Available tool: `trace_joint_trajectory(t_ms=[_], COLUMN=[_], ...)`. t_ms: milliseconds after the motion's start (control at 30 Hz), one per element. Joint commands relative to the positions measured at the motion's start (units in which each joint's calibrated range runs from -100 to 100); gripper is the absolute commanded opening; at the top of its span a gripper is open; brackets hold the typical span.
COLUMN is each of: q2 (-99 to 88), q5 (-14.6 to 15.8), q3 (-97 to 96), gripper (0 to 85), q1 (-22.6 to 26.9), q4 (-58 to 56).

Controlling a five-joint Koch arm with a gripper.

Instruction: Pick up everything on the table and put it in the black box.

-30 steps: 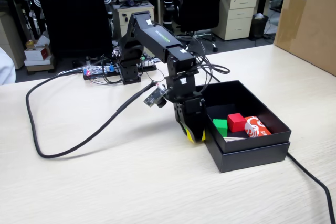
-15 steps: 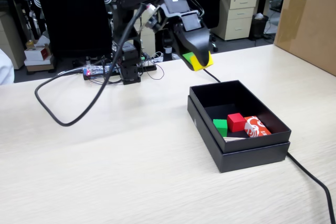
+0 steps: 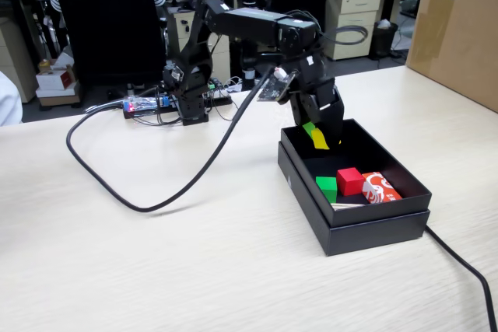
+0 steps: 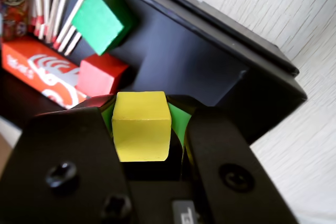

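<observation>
One yellow cube (image 4: 140, 124) in hand (image 4: 144, 129) over black box (image 3: 373, 227).

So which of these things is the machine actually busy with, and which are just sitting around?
In use:
- yellow cube, clamped in the hand
- black box, which the hand hangs over

Just there:
- red cube, green cube and an orange packet, already inside the box
- brown carton on the table's far corner
</observation>
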Motion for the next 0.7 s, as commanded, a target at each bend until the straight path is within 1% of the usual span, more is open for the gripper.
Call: trace_joint_trajectory(t_ms=[0, 33, 67, 100, 133, 333, 367, 400, 433, 467, 533, 567, 600, 667], q2=[1.1, 1.7, 2.3, 2.5, 2.7, 4.0, 4.0, 4.0, 4.0, 3.9, 3.2, 2.7, 2.2, 0.3], q5=[0.0, 0.0, -0.1, -0.1, -0.1, 0.0, 0.0, -0.1, -0.2, -0.2, -0.2, -0.2, -0.2, -0.4], q3=[0.8, 0.5, -0.1, -0.9, -1.9, -4.6, -4.9, -5.5, -5.7, -5.8, -5.9, -5.8, -5.9, -5.8], gripper=[1.2, 1.5, 4.3, 9.8, 12.4, 13.2, 16.9, 22.3, 25.3, 27.5, 28.2, 30.2, 36.0, 42.3], q1=[0.0, 0.0, 0.0, 0.0, 0.1, 0.0, 0.0, 0.0, 0.1, 0.1, 0.1, 0.0, 0.0, 0.0], q4=[0.5, 0.5, 0.5, 0.5, 0.5, 0.9, 1.1, 1.1, 1.1, 1.1, 1.2, 1.7, 1.8, 1.8])
